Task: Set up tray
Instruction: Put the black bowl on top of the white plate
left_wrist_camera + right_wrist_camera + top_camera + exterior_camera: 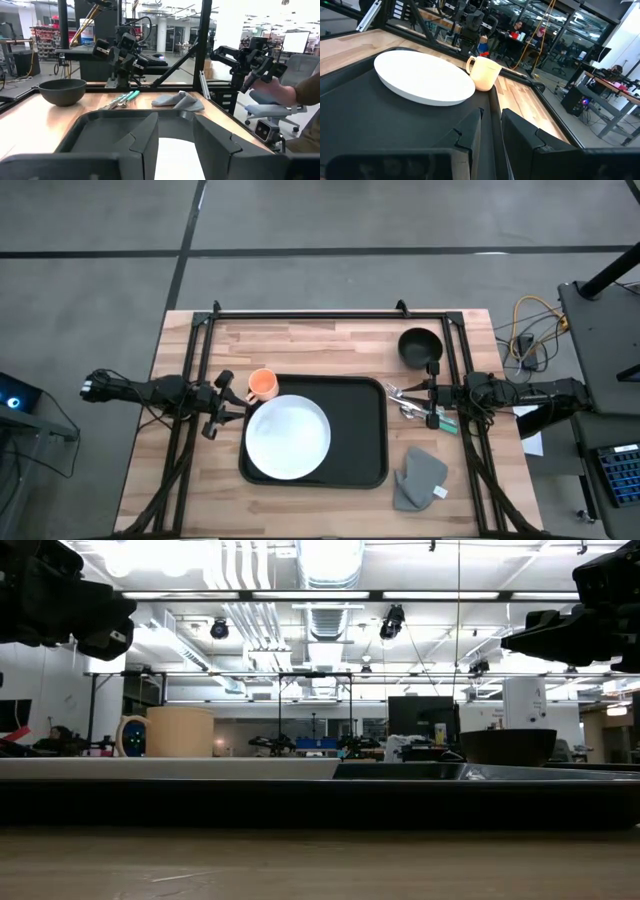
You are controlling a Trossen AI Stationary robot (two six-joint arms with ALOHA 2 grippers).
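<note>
The black tray (360,430) lies in the middle of the table, with a round white plate (288,438) resting on its left half. An orange cup (262,385) stands upright at the tray's far left corner; whether on the tray or beside it, I cannot tell. My left gripper (228,404) hovers level over the tray's left edge, open, with nothing between its fingers (145,140). My right gripper (420,402) hovers level off the tray's right edge, above some cutlery (402,396). Its fingers (470,132) stand a narrow gap apart on nothing.
A black bowl (420,345) stands at the far right of the table. A folded grey cloth (420,477) lies near the front right, beside the tray. A black frame (330,313) runs along the table's far side and both ends. A person's hand (277,92) shows beyond the table.
</note>
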